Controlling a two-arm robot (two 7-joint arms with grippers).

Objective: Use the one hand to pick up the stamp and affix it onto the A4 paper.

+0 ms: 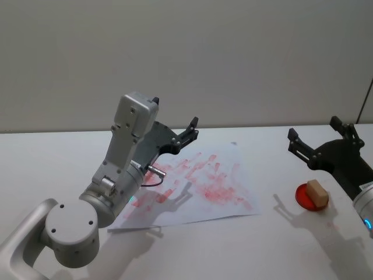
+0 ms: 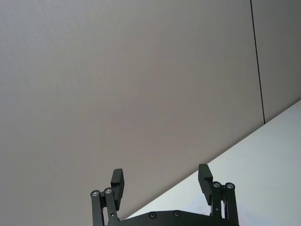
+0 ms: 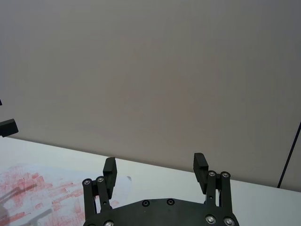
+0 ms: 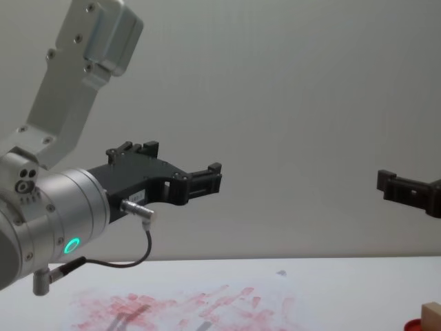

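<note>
Now your small tan wooden stamp (image 1: 317, 192) sits on the round red pad (image 1: 302, 198) right of the red-smudged white A4 paper (image 1: 201, 189), left claw (image 2: 160, 174) and right claw (image 1: 313, 129) both hovering spread apart.

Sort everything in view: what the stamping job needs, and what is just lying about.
Job: stamp, on the red pad; A4 paper; right gripper, fingers open, near the stamp.
Lying about: white table; left gripper, fingers open, raised over the paper.

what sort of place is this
Likely a robot test bench: white table against a plain grey wall, A4 paper covered in red imprints, stamp resting on a red pad.
</note>
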